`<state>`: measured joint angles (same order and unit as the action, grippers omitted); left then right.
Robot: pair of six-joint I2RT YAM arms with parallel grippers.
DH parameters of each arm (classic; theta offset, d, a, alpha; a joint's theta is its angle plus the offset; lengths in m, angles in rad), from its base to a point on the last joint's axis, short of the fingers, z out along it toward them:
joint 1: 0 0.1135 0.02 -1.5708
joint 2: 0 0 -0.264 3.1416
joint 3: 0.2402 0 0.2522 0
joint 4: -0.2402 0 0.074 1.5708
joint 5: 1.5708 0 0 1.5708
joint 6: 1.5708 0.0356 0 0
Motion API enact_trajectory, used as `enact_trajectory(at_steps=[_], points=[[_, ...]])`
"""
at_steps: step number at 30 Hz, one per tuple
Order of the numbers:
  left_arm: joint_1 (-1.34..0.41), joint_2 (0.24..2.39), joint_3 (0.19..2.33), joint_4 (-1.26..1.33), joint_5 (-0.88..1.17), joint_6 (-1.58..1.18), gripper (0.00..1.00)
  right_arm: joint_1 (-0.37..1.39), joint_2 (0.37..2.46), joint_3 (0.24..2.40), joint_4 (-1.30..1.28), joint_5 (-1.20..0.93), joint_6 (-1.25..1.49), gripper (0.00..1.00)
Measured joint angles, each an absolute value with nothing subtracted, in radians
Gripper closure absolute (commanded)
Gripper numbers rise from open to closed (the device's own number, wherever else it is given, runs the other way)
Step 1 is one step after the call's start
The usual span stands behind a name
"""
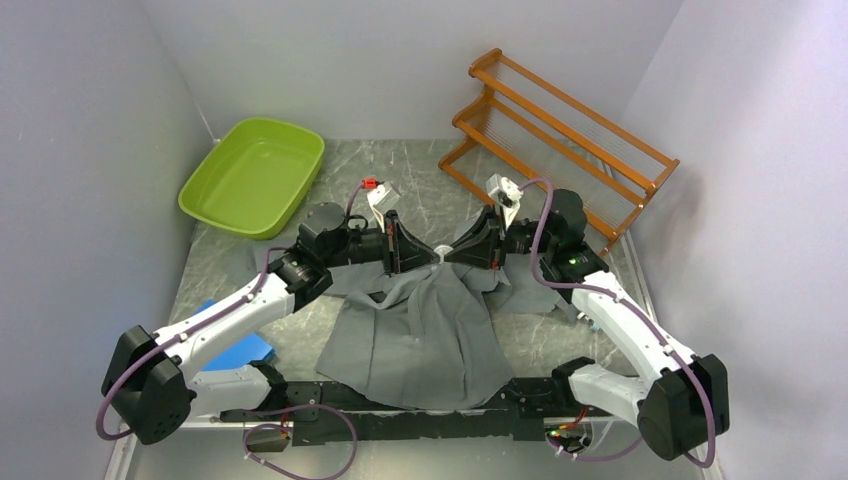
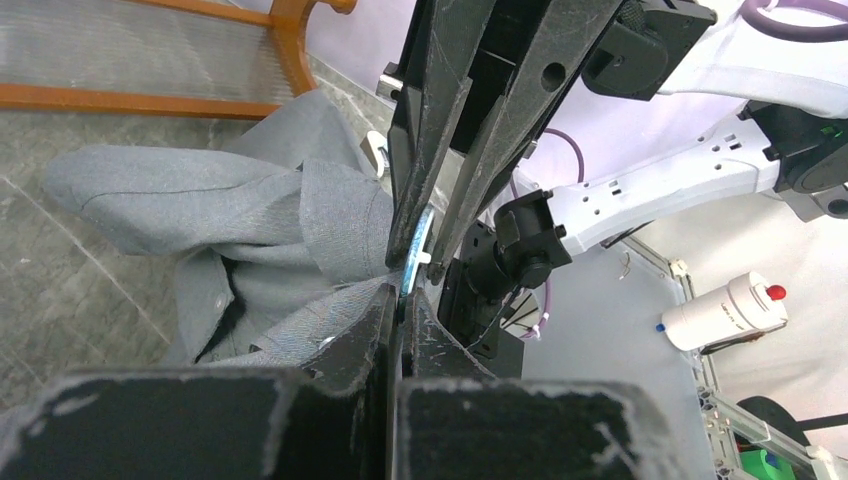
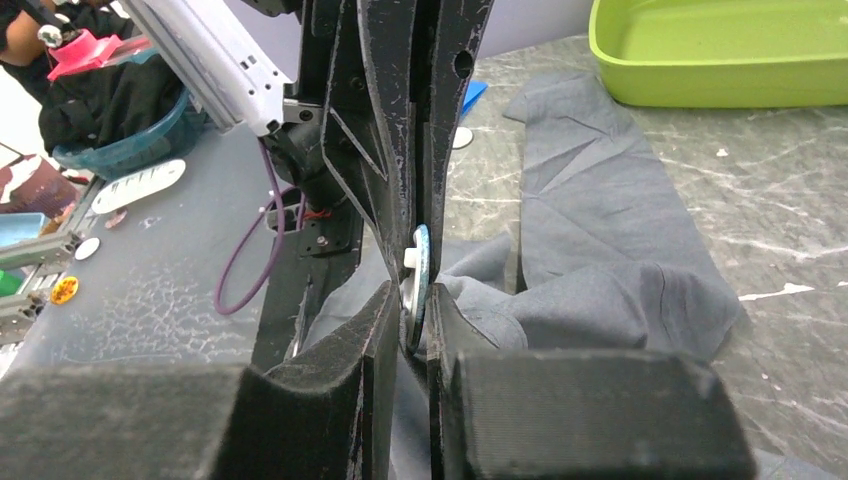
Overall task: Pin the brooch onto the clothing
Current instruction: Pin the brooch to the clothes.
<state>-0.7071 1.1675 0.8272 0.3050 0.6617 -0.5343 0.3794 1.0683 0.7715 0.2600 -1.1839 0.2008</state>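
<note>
Pale-blue round disc brooch (image 3: 418, 272) sits clamped in the closed right gripper (image 3: 409, 322); left gripper (image 2: 398, 303), fingers together, pinches a raised fold of the dark-grey button-up shirt (image 1: 420, 340) at centre frame.

No text, brand, number or sign can be read in any of the three views. The pale oblong strip (image 3: 138, 186) on the grey surface (image 3: 150, 290) at the left of the right wrist view bears a row of small dark marks. They are too small to make out.
</note>
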Motion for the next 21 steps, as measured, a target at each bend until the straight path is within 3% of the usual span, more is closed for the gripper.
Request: enact_trajectory(at_steps=[9,14,21], points=[[-0.703,1.168,0.832,0.279,0.646,-0.528,0.97,0.388,1.114,0.838,0.132,-1.150,0.168,0.94],[-0.703,1.177,0.843,0.257,0.640,-0.515,0.97,0.390,1.114,0.846,0.091,-1.134,0.139,0.80],[-0.704,1.185,0.855,0.239,0.638,-0.514,0.97,0.390,1.115,0.846,0.080,-1.124,0.115,0.81]])
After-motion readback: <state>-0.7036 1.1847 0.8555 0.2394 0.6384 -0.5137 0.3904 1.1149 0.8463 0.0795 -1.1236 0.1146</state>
